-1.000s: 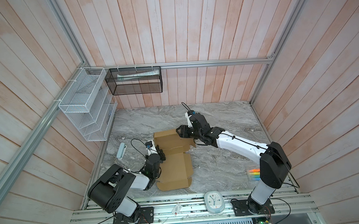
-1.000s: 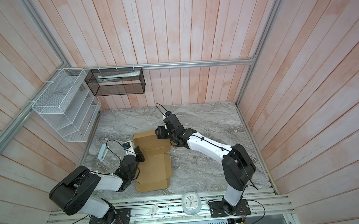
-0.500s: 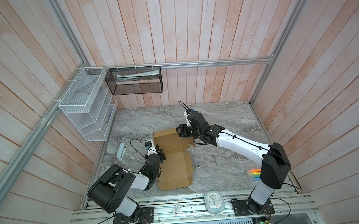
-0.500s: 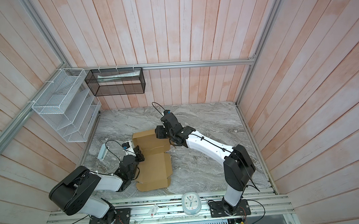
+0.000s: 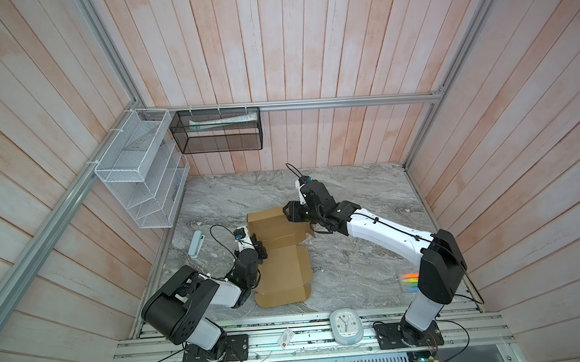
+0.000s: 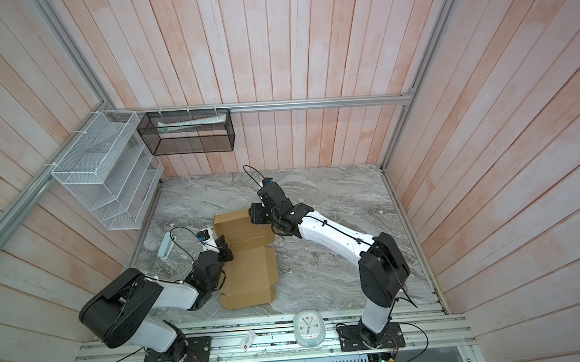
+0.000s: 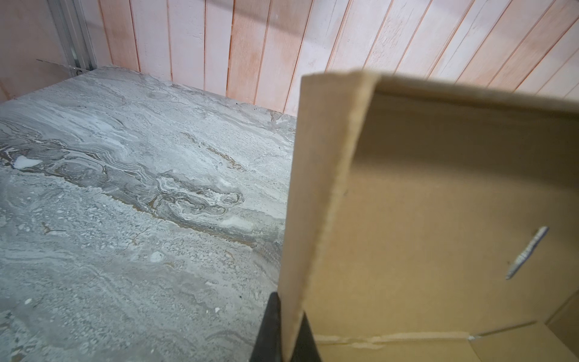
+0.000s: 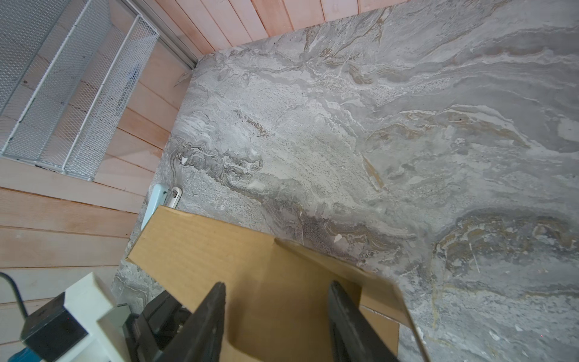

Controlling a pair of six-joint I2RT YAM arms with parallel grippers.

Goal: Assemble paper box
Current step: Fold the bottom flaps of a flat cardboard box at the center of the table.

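The paper box (image 5: pixel 283 267) (image 6: pixel 252 272) is plain brown cardboard, partly folded, lying on the marble table left of centre, with its far panel raised. My left gripper (image 5: pixel 260 249) (image 6: pixel 227 251) is at the box's left side. In the left wrist view the left gripper (image 7: pixel 288 305) is shut on the upright side wall of the paper box (image 7: pixel 438 219). My right gripper (image 5: pixel 288 216) (image 6: pixel 254 214) hovers at the far right corner. In the right wrist view the right gripper (image 8: pixel 276 283) stands open above the cardboard panel (image 8: pixel 250 257), with nothing clamped.
A white wire rack (image 5: pixel 138 169) and a black mesh basket (image 5: pixel 219 131) hang on the walls. A light blue case (image 5: pixel 196 244) lies left of the box. A clock (image 5: pixel 345 325) sits on the front rail and coloured markers (image 5: pixel 409 281) lie by the right arm's base.
My right gripper has shifted a little to the left over the box's far panel, and its jaws have narrowed slightly. The left arm keeps its grip and has not moved.
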